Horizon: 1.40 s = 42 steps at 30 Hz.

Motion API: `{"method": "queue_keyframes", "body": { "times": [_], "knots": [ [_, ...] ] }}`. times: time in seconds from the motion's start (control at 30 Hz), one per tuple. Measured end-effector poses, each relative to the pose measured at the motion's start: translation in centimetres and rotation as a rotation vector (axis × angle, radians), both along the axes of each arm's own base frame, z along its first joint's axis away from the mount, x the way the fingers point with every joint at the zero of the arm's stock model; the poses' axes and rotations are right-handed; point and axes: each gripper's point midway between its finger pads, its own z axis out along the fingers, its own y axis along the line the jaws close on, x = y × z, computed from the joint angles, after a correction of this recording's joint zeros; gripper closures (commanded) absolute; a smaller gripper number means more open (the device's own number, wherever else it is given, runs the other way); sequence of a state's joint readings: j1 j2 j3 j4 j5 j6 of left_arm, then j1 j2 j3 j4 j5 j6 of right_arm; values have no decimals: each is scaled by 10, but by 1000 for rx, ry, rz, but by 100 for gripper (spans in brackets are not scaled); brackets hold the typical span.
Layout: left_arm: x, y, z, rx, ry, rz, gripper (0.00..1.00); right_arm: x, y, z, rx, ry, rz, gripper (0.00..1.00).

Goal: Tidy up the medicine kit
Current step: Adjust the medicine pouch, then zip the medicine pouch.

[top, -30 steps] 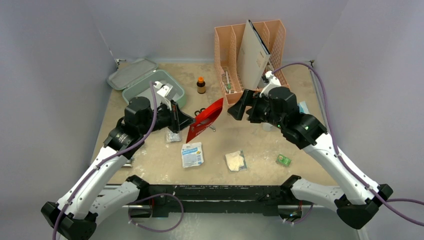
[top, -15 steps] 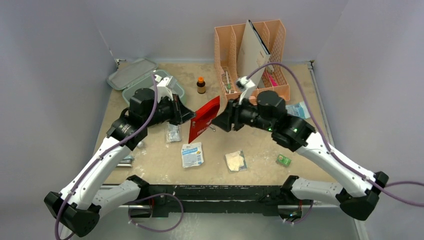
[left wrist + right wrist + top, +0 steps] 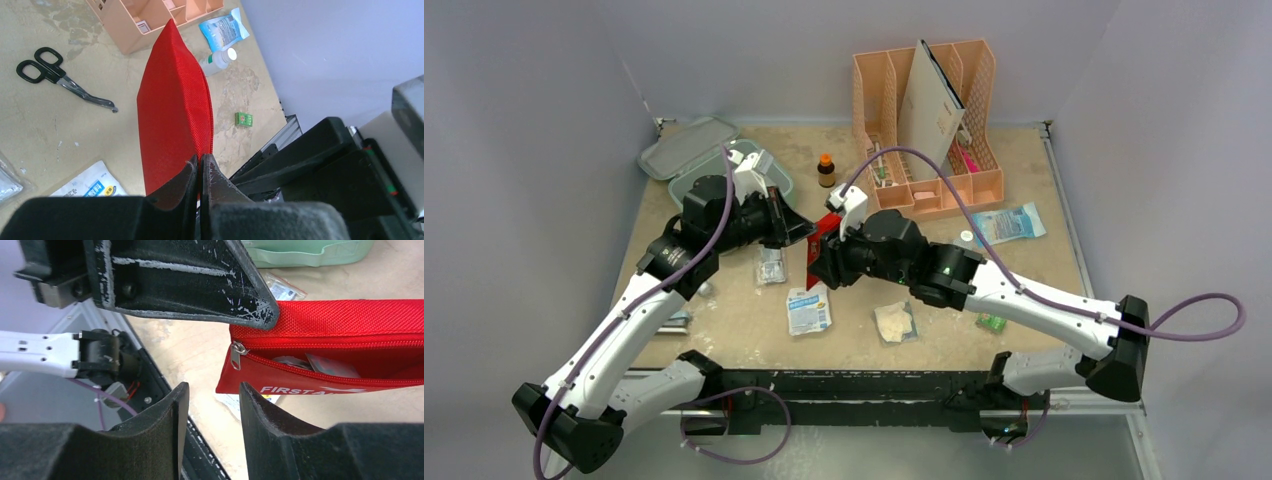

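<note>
Pouch (image 3: 172,105), red, is pinched at one corner by the clenched left gripper (image 3: 200,162). The right gripper (image 3: 214,387) gapes empty beside its zipper. Kit (image 3: 686,148) lies lid-open, back left on the tabletop (image 3: 1044,170).

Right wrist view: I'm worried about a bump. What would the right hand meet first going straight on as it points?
Probably the zipper end of the red first-aid pouch, pinched by the left hand; the right hand points at it, depth unclear.
</note>
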State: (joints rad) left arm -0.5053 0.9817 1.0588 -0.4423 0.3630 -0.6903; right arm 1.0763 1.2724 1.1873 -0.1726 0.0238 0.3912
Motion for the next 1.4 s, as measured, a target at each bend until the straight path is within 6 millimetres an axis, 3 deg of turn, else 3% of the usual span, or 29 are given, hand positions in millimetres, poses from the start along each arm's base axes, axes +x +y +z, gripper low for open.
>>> {"method": "queue_keyframes", "body": {
  "times": [0.2, 0.37, 0.9, 1.23, 1.3, 1.4],
  "knots": [
    [-1, -1, 0, -11, 14, 1, 100, 8, 6, -12, -63, -50, -61, 54],
    [-3, -2, 1, -22, 24, -3, 100, 17, 6, -11, -59, -72, -105, 57],
    [-8, -4, 8, -42, 11, -28, 100, 26, 8, -1, -25, -108, -146, 100],
    [-15, -10, 4, -14, -22, -126, 100, 14, 0, -3, -8, -122, -93, 100],
    [-19, -14, 6, -18, -29, -163, 92, 10, -1, -2, 12, -122, -82, 100],
    [-23, -17, 9, -24, -54, -212, 64, 8, -5, 1, 55, -110, -81, 100]
  ]
}}
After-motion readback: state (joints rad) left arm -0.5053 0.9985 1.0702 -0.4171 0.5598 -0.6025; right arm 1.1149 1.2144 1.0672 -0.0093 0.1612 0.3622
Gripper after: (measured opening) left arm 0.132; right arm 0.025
